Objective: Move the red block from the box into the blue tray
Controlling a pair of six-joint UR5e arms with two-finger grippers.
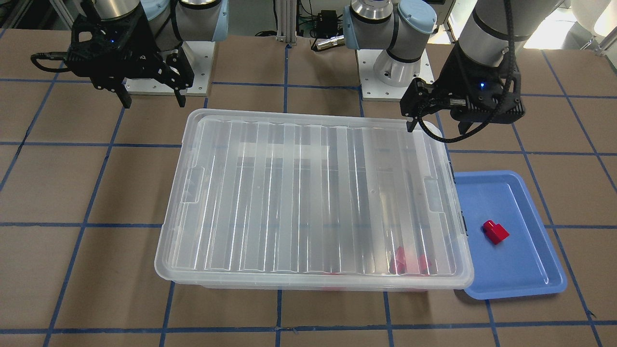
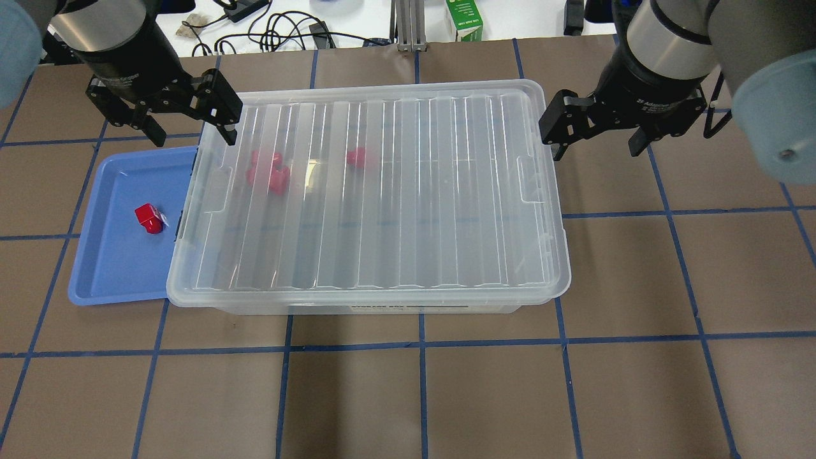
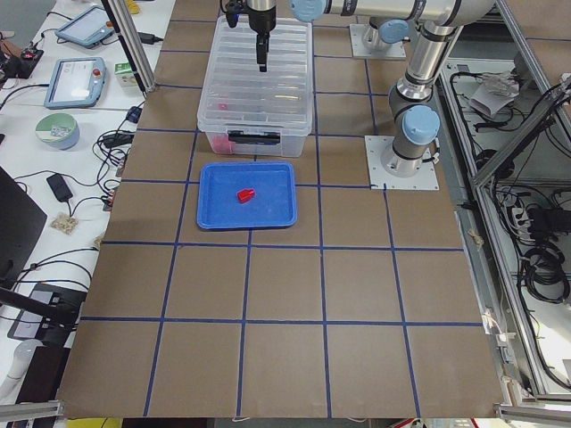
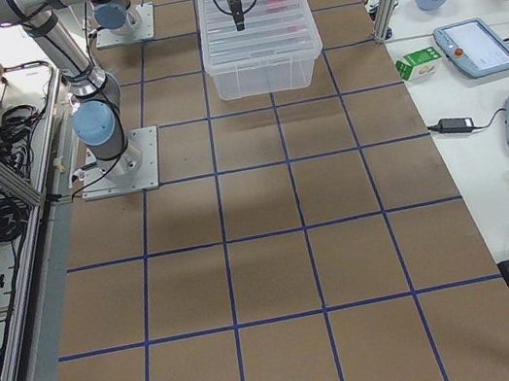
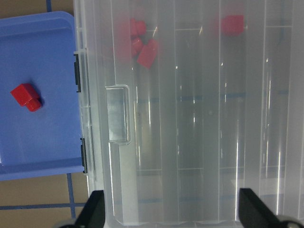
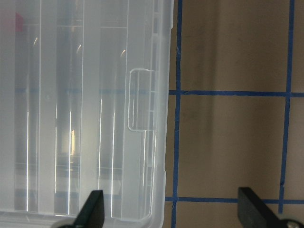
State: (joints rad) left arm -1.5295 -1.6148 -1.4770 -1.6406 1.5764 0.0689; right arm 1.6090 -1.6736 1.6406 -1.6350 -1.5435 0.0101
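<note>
The box [image 2: 382, 191] stands mid-table with its ribbed lid on. The blue tray [image 2: 115, 268] lies against the box's end on my left. The red block [image 2: 150, 218] lies in the tray, also in the front view [image 1: 495, 232] and left wrist view [image 5: 26, 96]. Other red blocks [image 2: 268, 171] show through the lid inside the box. My left gripper [image 2: 191, 132] is open and empty above the box's far left corner. My right gripper [image 2: 598, 150] is open and empty just off the box's far right corner.
Brown table with a blue tape grid. A green carton [image 2: 463, 19] and cables lie past the far edge. The arm bases [image 1: 385, 72] stand on my side of the box. Tablets [image 4: 475, 45] sit on a side bench.
</note>
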